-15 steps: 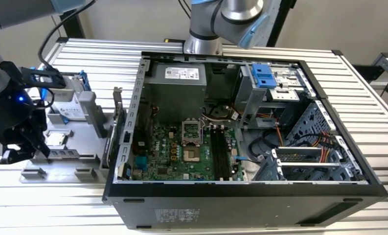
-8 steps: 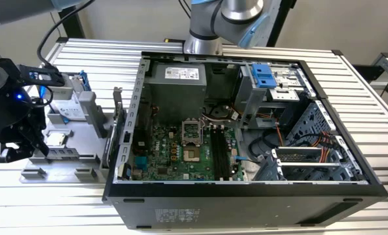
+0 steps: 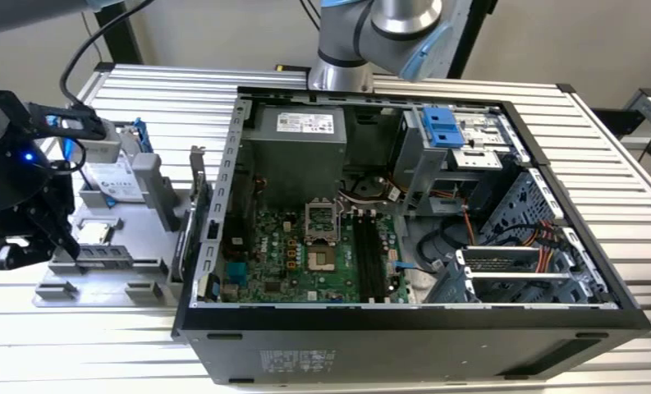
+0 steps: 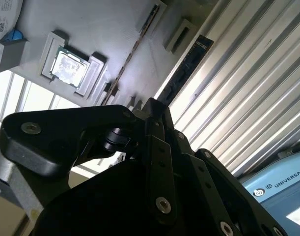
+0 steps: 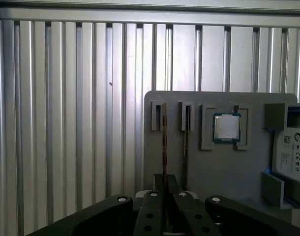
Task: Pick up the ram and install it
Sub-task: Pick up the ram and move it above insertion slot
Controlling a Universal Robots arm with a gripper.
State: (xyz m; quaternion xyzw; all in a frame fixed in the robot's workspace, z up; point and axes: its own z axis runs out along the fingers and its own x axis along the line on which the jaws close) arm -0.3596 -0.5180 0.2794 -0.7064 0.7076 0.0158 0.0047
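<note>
Ram (image 5: 164, 142) sits clamped in my gripper (image 5: 164, 182), already lifted off the tray (image 5: 213, 169); the motherboard slots (image 3: 369, 250) lie empty.

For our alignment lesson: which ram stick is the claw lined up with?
The ram farthest from the chip, in line with the claw; the other ram sits beside the chip.

Noted printed stickers on the power supply (image 3: 303, 146), the computer case (image 3: 413, 355) outer wall and the hard drive (image 3: 117, 180) in the exterior view; none legible. Seen white label with round marks on the same drive in the first wrist view, likewise unreadable. Logged dark lettering beside a round logo on a blue arm cap (image 4: 280, 186) in the second wrist view.
</note>
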